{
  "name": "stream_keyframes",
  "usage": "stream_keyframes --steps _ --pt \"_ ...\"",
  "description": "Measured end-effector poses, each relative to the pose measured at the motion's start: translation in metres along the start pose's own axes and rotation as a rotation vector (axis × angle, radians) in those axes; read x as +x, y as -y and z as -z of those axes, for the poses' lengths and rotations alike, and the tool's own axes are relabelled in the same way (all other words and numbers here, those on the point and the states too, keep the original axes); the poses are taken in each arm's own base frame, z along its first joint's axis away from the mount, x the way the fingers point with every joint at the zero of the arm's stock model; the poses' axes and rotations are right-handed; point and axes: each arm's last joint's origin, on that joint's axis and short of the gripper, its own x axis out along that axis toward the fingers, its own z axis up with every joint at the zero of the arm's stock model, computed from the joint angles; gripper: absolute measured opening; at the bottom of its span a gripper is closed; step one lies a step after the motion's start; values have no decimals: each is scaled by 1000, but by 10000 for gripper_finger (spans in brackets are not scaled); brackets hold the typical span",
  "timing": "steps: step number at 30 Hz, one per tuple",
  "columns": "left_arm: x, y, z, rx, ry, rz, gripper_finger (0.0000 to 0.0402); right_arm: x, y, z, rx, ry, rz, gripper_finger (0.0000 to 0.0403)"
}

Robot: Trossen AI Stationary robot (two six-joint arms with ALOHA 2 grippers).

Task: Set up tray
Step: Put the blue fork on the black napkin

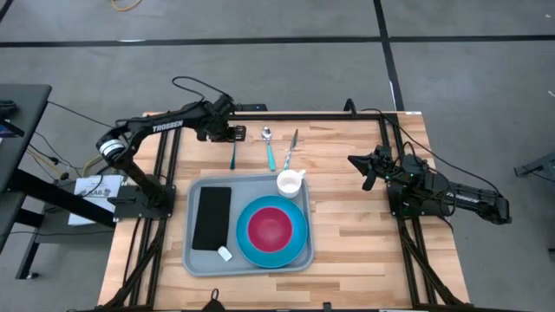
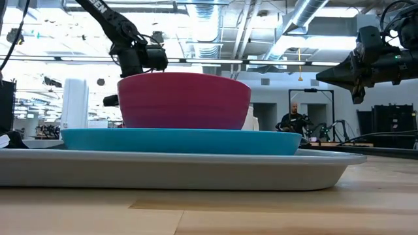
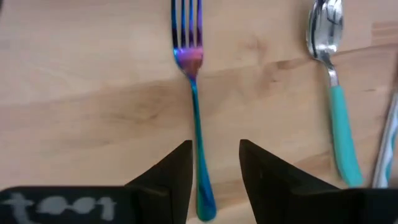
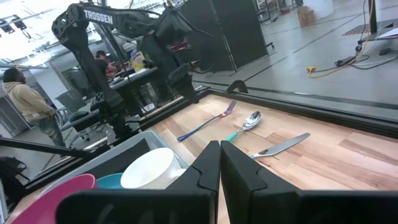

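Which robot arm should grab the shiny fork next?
The left one, probably. The left gripper hangs right above the fork, its open fingers on either side of the handle. The right gripper waits far off with fingers shut.

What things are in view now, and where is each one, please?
tray: one, grey-blue, on the table's front middle
napkin: one, black, in the tray
plate: one, blue, in the tray
bowl: one, pink, on the plate
cup: one, white, tray's far corner
fork: one, iridescent, on the table beyond the tray
spoon: one, teal handle, beside the fork
knife: one, beside the spoon
left gripper: open, over the fork
right gripper: shut, raised at the right
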Motion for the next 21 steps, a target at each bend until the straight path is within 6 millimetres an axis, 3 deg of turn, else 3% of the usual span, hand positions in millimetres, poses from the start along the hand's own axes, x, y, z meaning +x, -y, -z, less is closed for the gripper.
stream_keyframes --steps 12,17,21 --pt "18 -7 -20 -68 35 62 119 0 0 0 0 1 1 5" --pt "38 -5 -17 -65 -46 29 119 0 0 0 0 0 1 5" --pt "41 -4 -15 -55 -35 -28 119 0 0 0 0 0 0 5"
